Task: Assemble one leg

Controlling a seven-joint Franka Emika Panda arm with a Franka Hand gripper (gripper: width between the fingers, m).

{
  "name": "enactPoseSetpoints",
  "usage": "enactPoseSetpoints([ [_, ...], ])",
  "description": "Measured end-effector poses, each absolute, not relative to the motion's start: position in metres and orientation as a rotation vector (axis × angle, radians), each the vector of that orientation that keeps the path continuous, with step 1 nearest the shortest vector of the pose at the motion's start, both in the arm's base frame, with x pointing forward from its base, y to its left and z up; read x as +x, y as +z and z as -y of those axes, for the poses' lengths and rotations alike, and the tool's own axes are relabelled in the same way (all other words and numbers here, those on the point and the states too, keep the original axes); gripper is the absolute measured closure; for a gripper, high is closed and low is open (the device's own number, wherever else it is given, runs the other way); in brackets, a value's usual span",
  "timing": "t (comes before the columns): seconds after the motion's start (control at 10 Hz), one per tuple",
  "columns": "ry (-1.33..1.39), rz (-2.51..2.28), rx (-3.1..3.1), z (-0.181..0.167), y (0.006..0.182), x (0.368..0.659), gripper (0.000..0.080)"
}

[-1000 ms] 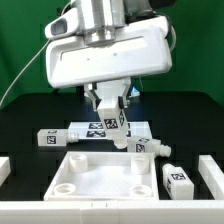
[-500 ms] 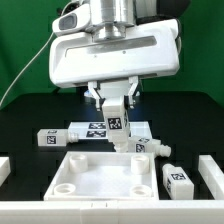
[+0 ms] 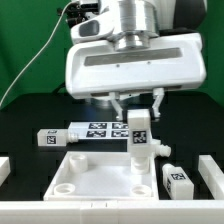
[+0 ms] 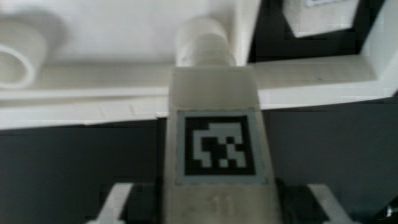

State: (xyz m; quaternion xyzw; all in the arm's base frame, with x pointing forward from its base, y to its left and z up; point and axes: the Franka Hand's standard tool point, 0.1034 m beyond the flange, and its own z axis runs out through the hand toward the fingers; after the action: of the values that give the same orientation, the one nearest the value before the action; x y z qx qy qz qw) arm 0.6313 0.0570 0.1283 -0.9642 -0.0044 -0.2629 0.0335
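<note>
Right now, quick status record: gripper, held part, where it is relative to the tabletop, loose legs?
gripper: shut on the leg, fingers on either side of it
leg: upright, tag facing the exterior camera
position: lower end at the tabletop's far corner, on the exterior view's right
seated: cannot tell
loose legs: one on the exterior view's left of the marker board; two on the right

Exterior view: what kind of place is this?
Likely a robotics lab bench: green backdrop, black table, a white tabletop, and a gripper holding a tag-marked leg.
</note>
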Motion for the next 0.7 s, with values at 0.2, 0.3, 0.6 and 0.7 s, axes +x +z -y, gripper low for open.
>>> enactPoseSetpoints([
  [0.2, -0.817, 0.025, -2.964, -0.0625, 0.1288, 0.6308, 0.0515],
  [0.3, -0.848, 0.022, -2.960, -0.0613, 0.1279, 0.6311, 0.0515],
  [0.6, -0.983, 0.059, -2.949, -0.0565, 0.1262, 0.6376, 0.0515],
  [0.7, -0.943, 0.071, -2.959, -0.0573, 0.1214, 0.6374, 0.0515],
])
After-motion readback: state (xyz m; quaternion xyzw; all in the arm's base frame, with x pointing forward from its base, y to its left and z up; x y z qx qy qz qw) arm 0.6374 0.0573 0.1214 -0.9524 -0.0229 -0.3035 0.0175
